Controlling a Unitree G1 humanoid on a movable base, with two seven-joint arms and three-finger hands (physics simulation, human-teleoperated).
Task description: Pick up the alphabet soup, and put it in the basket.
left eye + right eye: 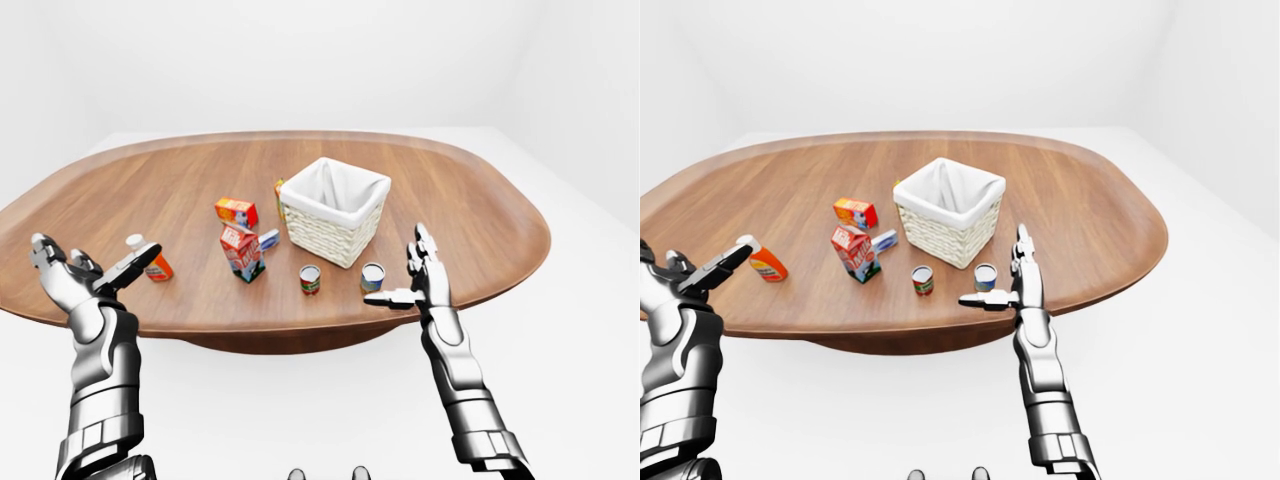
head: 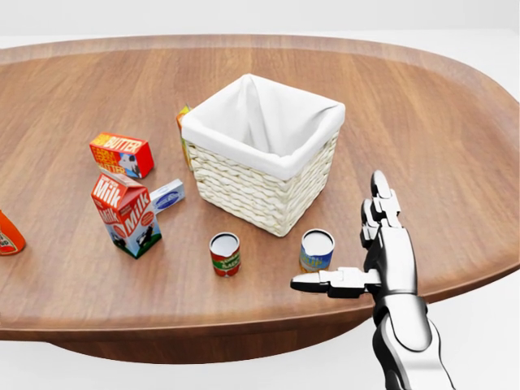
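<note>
1. Hovering at the table's point(image 2: 455, 146) near edge: right hand point(image 2: 370, 256) spread wide, fingers straight up, thumb stretched sideways toward the can, holding nothing.
2. Waiting far off on the left of the left-eye view: left hand point(image 1: 85, 280), likewise spread and empty, well apart from everything.
3. Standing upright just left of the right hand, near the bottom of the head view: alphabet soup point(image 2: 317, 249), the can with the blue and yellow label, not yet touched.
4. Standing beside it, further left: a red-labelled can point(image 2: 225, 253); judging it the wrong one, so steering clear.
5. Sliding the right hand left at can height, bringing thumb and fingers around the sides, then closing firmly around mid-body to avoid tipping.
6. Sitting just beyond the soup: basket point(image 2: 268, 187), white-lined and open at the top; lifting well above its rim before carrying over, releasing low inside.
7. Lying further left: milk carton point(image 2: 126, 213) and butter box point(image 2: 122, 154), out of the path.
</note>
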